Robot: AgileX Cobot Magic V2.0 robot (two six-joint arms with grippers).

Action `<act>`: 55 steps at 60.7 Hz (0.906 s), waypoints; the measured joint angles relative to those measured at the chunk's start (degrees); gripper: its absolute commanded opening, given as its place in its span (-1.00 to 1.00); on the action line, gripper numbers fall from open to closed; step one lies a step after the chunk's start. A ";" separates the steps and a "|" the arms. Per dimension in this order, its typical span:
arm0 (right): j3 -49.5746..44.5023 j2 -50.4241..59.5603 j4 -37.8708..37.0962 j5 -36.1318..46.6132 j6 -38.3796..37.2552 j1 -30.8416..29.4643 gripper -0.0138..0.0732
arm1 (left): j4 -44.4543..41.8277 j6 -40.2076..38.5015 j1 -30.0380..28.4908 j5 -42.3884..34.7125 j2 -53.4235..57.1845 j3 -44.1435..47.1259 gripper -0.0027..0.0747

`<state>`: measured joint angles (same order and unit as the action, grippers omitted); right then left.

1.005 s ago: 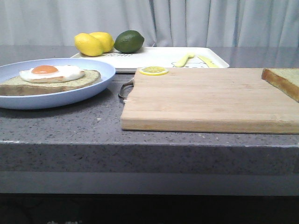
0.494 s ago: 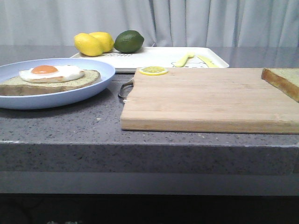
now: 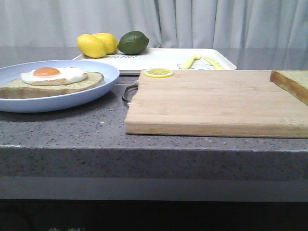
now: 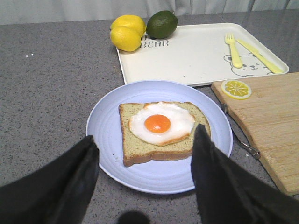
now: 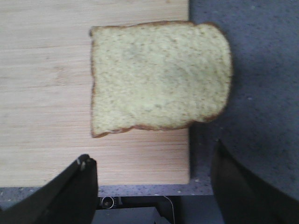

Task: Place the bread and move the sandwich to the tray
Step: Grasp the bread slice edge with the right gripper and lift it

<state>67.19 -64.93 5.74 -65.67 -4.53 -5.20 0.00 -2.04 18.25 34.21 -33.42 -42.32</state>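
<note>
on the far left of the grey speckled counter (image 3: 72, 130) sits the pale-blue plate (image 3: 103, 82), carrying the sandwich (image 3: 53, 79): one slice with a fried egg on top. the left end effector (image 4: 145, 182) hovers over the near edge of that plate with its fingers (image 4: 60, 186) spread wide, holding nothing, the sandwich between and beyond them. behind the plate, two lemons (image 3: 96, 44) and an avocado (image 3: 133, 42) crowd the tray's back left corner. the tray (image 3: 163, 60) itself lies farther back, with yellow cutlery shapes (image 3: 199, 61) near its right end. in front of it, and just right of the plate, is the wooden cutting board (image 3: 211, 103), a metal handle (image 3: 129, 91) on its left edge and a lemon slice (image 3: 158, 72) on its back left corner. the bread (image 5: 159, 77) lies flat at the board's far right end, one side overhanging the edge above the counter. the right end effector (image 5: 154, 186) hangs above it, fingers parted and empty, clear of the slice.
</note>
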 measured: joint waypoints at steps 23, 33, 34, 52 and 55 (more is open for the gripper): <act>1.81 -7.57 23.19 -5.26 16.55 -30.27 0.51 | 0.00 0.00 0.00 -1.22 -0.10 0.00 0.16; 1.93 -14.51 29.57 -5.15 20.98 -32.92 0.51 | 0.00 0.00 0.00 -1.34 -0.10 0.00 0.16; 1.93 -15.39 29.73 -5.15 21.45 -32.92 0.51 | 0.00 0.00 0.00 -1.34 -0.10 0.00 0.16; 1.93 -25.55 33.38 -4.11 27.17 -32.92 0.51 | 0.00 0.00 0.00 -1.34 -0.10 0.00 0.16; 1.93 -26.37 33.73 -4.11 27.90 -32.92 0.51 | 0.00 0.00 0.00 -1.34 -0.10 0.00 0.16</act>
<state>69.12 -91.30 39.47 -69.78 23.37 -38.12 0.00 -2.04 18.25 32.86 -33.52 -42.32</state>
